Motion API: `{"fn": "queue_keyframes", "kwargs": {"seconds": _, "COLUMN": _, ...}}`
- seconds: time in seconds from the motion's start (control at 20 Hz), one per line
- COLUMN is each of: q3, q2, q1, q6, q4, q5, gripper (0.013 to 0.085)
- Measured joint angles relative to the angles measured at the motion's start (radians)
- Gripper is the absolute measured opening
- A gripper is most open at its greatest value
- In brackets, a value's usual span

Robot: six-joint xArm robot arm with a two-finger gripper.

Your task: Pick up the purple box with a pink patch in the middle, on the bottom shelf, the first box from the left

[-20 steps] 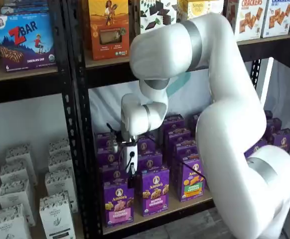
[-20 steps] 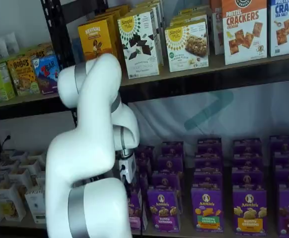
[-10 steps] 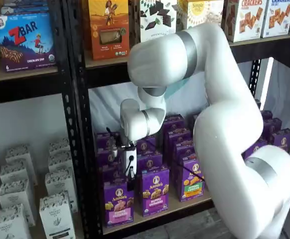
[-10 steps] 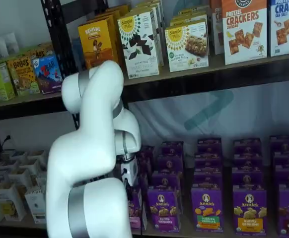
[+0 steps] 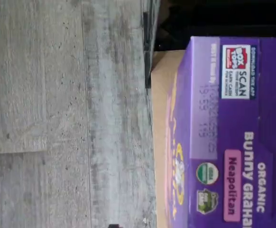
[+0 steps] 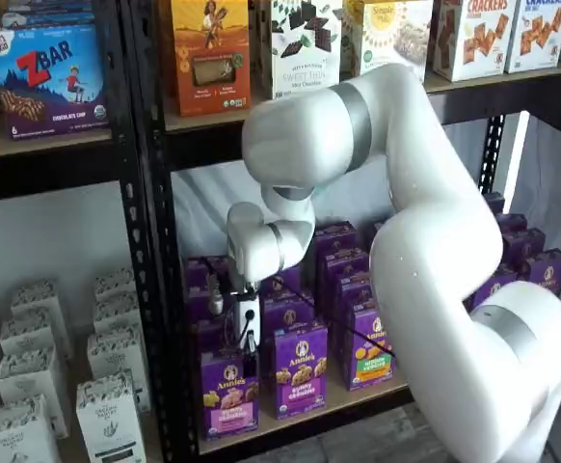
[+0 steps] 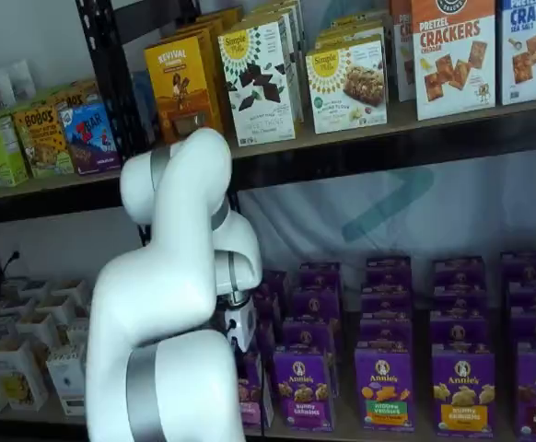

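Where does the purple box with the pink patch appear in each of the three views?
Wrist view: the purple box fills one side, seen from above.
Shelf view: front of the leftmost purple row, under the hand.
Shelf view: only an edge shows behind the arm.
Shared landmark: the bottom shelf.

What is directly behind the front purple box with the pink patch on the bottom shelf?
Behind the purple box, more purple cartons run back in the same row on the bottom shelf. The gripper hangs over the row, covering some. The row's far end is hidden.
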Motion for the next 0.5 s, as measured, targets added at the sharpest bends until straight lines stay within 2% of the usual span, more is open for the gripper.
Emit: {"fn": "queue_keyframes", "kwargs": {"seconds": 0.5, "q3": -0.044, "q2": 0.054, "q1": 0.006, "q6": 0.032, "q4": -0.030, "q5": -0.012, "gripper": 0.0850}}
